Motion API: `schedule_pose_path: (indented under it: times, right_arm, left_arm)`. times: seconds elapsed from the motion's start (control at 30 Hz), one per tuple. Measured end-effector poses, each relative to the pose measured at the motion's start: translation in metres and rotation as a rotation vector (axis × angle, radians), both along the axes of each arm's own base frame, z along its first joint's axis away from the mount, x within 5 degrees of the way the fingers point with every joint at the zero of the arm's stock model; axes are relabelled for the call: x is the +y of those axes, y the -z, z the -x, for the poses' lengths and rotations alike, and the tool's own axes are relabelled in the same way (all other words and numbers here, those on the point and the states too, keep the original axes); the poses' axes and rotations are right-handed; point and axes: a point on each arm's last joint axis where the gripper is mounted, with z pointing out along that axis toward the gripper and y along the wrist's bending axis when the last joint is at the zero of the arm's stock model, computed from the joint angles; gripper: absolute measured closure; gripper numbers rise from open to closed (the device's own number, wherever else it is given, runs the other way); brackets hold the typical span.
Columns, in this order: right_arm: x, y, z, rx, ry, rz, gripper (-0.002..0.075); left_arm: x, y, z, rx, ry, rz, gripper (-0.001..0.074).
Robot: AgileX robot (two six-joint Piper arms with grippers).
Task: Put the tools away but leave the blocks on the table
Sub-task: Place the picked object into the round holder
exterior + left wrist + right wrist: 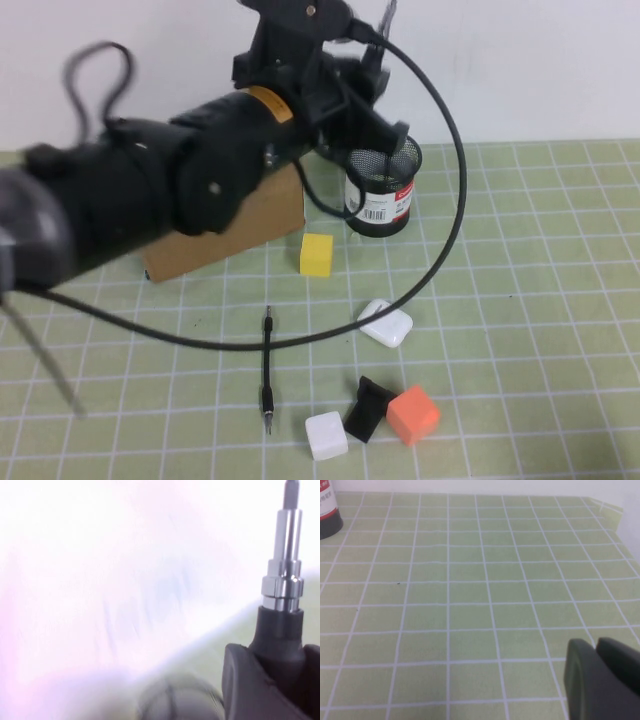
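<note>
Screwdriver tip cut off; bkgd blurred

A white and red label with a barcode sits low on the black mesh cup, upper middle of the high view; its print is too small to read. The right wrist view's upper-left corner shows that label's edge, characters illegible.

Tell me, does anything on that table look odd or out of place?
Nothing is spilled or broken. The left gripper holds the screwdriver above the mesh cup. The pen-like rod lies loose on the table; a small black object sits wedged between the white block and orange block. The right gripper hovers low, idle.
</note>
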Motion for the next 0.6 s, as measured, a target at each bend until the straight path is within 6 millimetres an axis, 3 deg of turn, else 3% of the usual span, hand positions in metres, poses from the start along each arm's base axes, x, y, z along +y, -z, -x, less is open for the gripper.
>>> schedule_pose_path:
  times: [0.17, 0.37, 0.6]
  right_arm:
    - [0.0, 0.0, 0.0, 0.0, 0.0, 0.0, 0.0733]
    - [0.0, 0.0, 0.0, 0.0, 0.0, 0.0, 0.0733]
    - [0.0, 0.0, 0.0, 0.0, 0.0, 0.0, 0.0733]
  left_arm:
    - [-0.015, 0.029, -0.027, -0.171, -0.068, 0.101, 0.0561]
    - [-0.026, 0.074, -0.045, -0.17, -0.108, 0.178, 0.0561]
    - [-0.039, 0.087, -0.062, -0.144, -0.114, 0.225, 0.0561]
